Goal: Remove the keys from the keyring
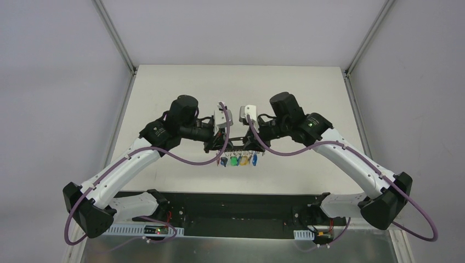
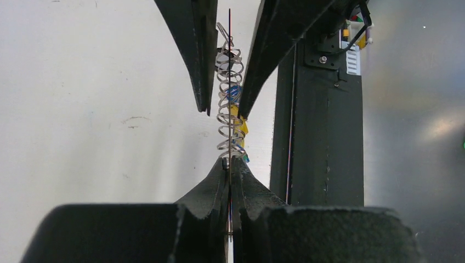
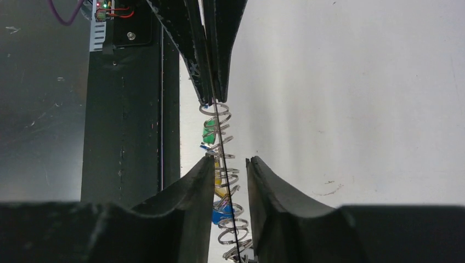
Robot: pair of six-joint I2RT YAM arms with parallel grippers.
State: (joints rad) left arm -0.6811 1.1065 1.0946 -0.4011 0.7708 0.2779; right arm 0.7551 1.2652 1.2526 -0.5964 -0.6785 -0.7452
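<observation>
Two sets of jaws meet over the middle of the tabletop and hide most of the keyring from above. Both wrist views show it edge-on, as a thin wire carrying a row of small split rings. The keys hang beneath it. Their green, yellow and blue heads show, but the blades are hard to make out. The left jaws are clenched on the wire. The right jaws stand parted on either side of the rings.

Bright even light, soft shadows, wrist views blurred up close
</observation>
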